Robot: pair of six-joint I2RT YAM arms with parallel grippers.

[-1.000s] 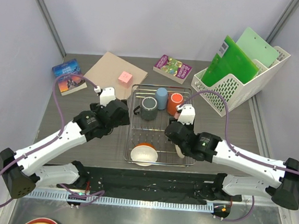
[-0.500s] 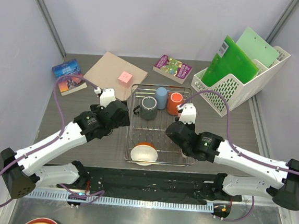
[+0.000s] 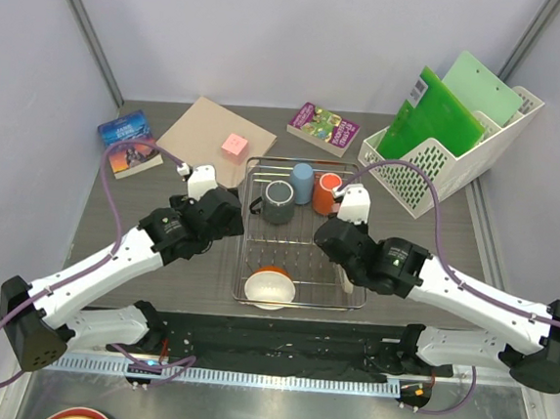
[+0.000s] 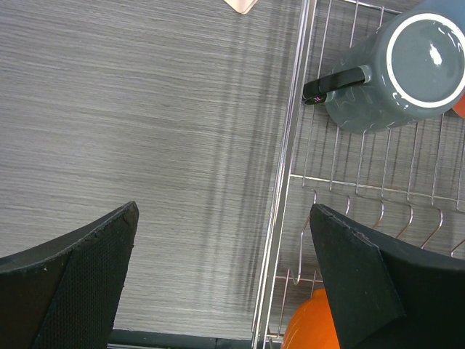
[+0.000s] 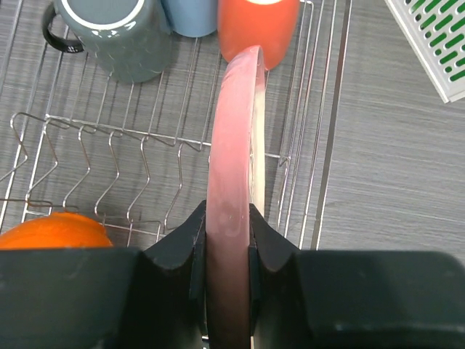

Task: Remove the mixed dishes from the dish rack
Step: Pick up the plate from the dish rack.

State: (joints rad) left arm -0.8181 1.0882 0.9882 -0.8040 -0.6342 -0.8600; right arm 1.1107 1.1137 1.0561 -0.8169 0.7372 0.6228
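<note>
The silver wire dish rack [image 3: 299, 270] sits mid-table. In it stand a dark grey mug [image 3: 280, 202], a light blue cup [image 3: 302, 182] and an orange mug [image 3: 328, 192] at the back. A small white bowl with an orange outside [image 3: 269, 287] is at the front. My right gripper [image 5: 229, 240] is shut on the rim of the pink plate [image 5: 232, 153], held edge-on above the rack's right side [image 5: 145, 145]. In the top view the arm hides the plate. My left gripper [image 4: 225, 276] is open and empty over the rack's left edge [image 4: 290, 182], near the grey mug [image 4: 407, 65].
A white perforated file holder [image 3: 442, 155] with green folders stands at the back right. Two books [image 3: 129, 142] [image 3: 324, 128] and a cardboard sheet [image 3: 208, 135] with a pink cube [image 3: 234, 146] lie at the back.
My right gripper has risen almost straight up with the pink plate in it. The left arm has not moved.
</note>
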